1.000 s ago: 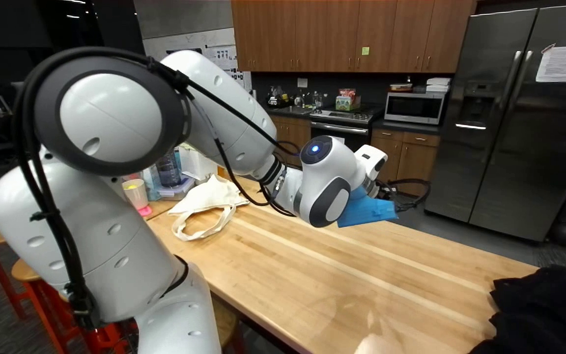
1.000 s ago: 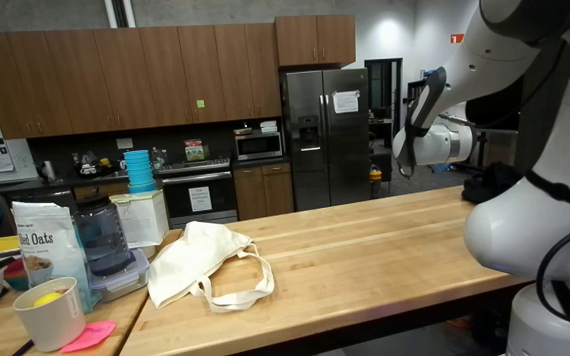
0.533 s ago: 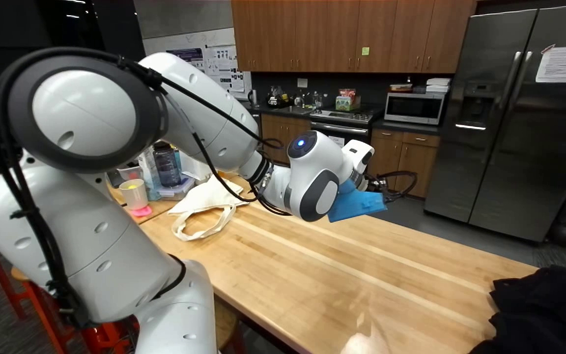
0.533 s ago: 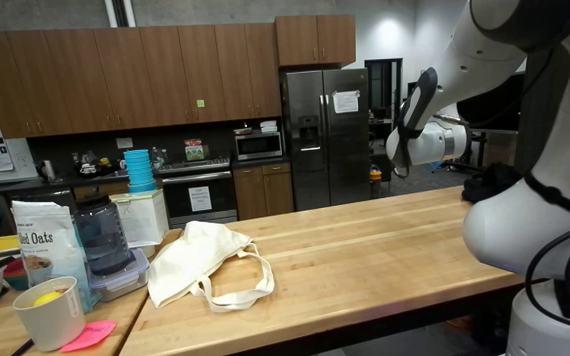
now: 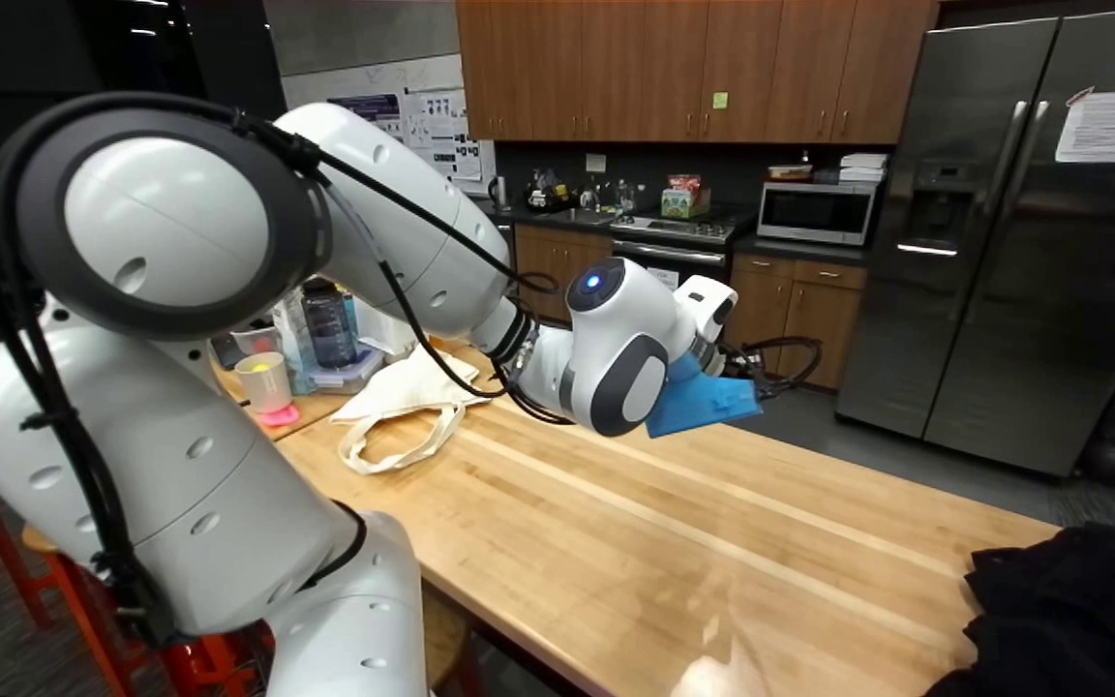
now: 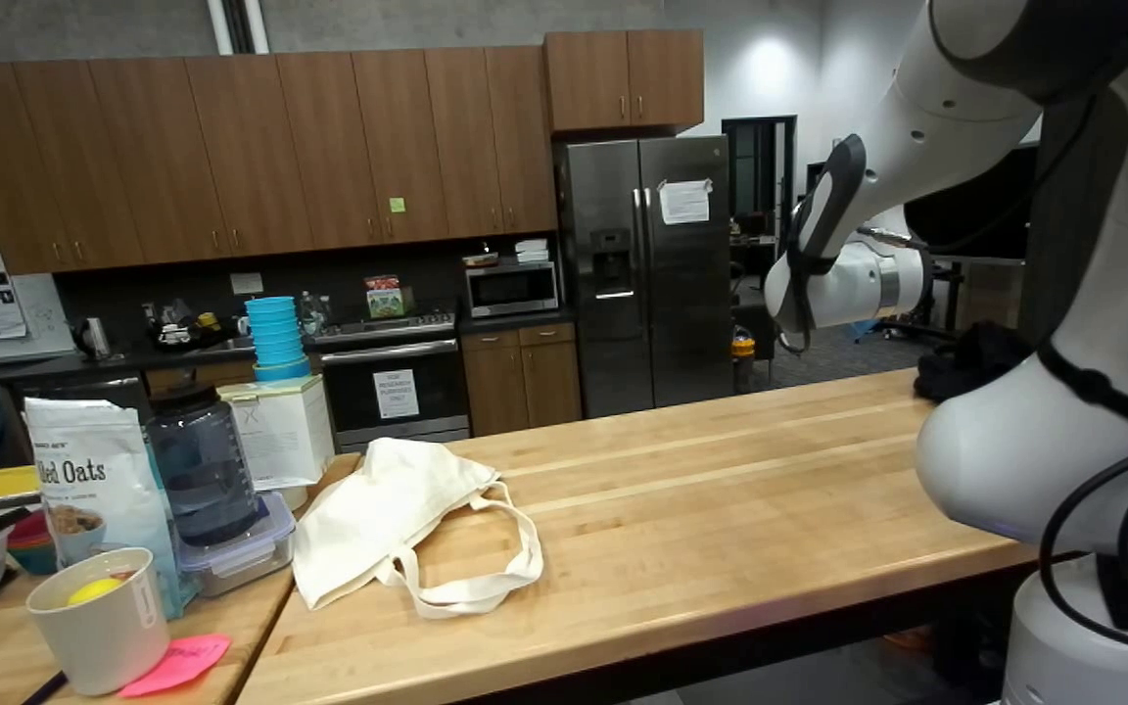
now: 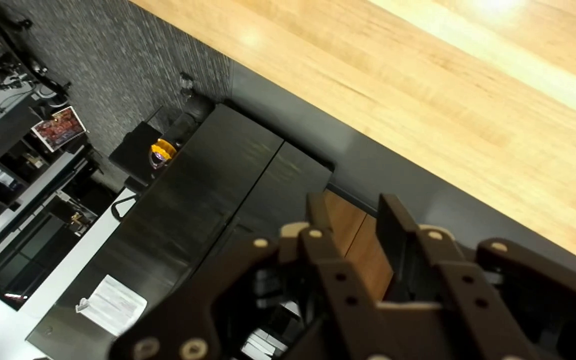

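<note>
The white arm (image 5: 209, 465) stretches out over the wooden tabletop (image 5: 616, 532), its claw (image 7: 354, 212) up in the air and aimed past the table's edge, toward the kitchen side. The fingers (image 7: 318, 212) stand apart, and through the gap I can see brown cabinet fronts (image 7: 367, 255). At the wrist there's a flat blue piece (image 5: 703, 401); I can't tell what it is.

The cream tote bag (image 6: 388, 519) lies slumped on the tabletop, lower than the claw and well apart from it, one strap looped out across the wood. Toward the opposite end a black cloth (image 5: 1085, 620) sits bunched in a heap, likewise apart from the claw.

Past the tote, on an adjoining wooden surface (image 6: 231, 612), I see a bag of oats (image 6: 99, 490), a dark water bottle (image 6: 200, 475) on a clear lidded container (image 6: 249, 553), and a pale mug (image 6: 104, 632) with something yellow inside, a pink note (image 6: 182, 664) just beside it. A stack of blue cups (image 6: 276, 338) rises above a white box (image 6: 280, 431). Across the room are the stove (image 6: 358, 392), a microwave (image 6: 512, 290) and a dark steel fridge (image 6: 603, 343), the last showing tilted in the wrist view as well.
</note>
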